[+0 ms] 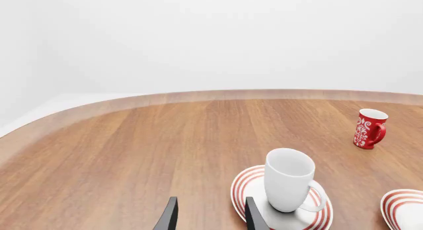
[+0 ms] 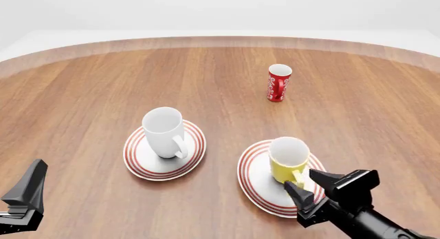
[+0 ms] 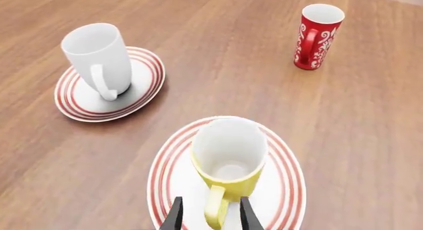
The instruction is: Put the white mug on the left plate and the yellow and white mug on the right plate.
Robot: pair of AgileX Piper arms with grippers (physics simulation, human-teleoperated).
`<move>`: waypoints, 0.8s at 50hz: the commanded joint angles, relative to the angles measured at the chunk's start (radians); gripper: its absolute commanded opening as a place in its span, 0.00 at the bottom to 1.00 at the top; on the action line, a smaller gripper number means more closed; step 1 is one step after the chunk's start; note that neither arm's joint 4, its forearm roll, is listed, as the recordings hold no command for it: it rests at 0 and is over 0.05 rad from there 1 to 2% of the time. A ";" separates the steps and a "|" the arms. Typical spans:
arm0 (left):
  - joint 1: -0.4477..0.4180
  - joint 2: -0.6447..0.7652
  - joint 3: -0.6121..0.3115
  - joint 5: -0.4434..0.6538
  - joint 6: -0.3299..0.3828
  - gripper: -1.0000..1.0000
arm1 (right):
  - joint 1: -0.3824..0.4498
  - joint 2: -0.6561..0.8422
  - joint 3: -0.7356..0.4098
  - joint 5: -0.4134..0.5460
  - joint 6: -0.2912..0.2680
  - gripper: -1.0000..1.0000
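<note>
A: Right gripper (image 2: 304, 190) sits nearest the front camera, low at the near edge. In the right wrist view its fingers straddle the handle of the yellow and white mug (image 3: 228, 158), slightly parted. Can't tell whether the pads actually touch the handle.

B: Mug location?

A: Upright on the right plate (image 2: 256, 185). White mug (image 2: 164, 132) upright on the left plate (image 2: 137, 161), handle toward the near side. Both look placed, judging by how they sit.

B: Left gripper?

A: Left gripper (image 1: 207, 215) is open, holds nothing, off to the side of the left plate, clear of the white mug.

B: Handling notes?

A: Both mugs look like rigid glazed ceramic, so probably slick and chip-prone. Yellow one is small, likely light. White one is taller and wider, probably heavier and tippier. The handle loop is the natural hold on either. The rim would work too, but slips more easily.

B: Obstacles?

A: Red cup (image 2: 278, 83) with white markings stands well apart, farther back on the table (image 2: 82, 84). Nothing crowds either plate. Only risk seems to be snagging the yellow handle when pulling away.
</note>
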 commanded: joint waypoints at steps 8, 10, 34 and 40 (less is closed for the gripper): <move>0.000 0.000 0.000 0.000 0.000 1.00 | -0.009 -0.078 0.000 0.083 0.005 1.00; 0.000 0.000 0.000 0.000 0.000 1.00 | -0.012 -0.091 0.000 0.096 0.004 1.00; 0.000 0.000 0.000 0.000 0.000 1.00 | -0.058 -0.552 0.000 0.526 -0.010 1.00; 0.000 0.000 0.000 0.000 0.000 1.00 | -0.070 -0.713 0.000 0.671 -0.013 1.00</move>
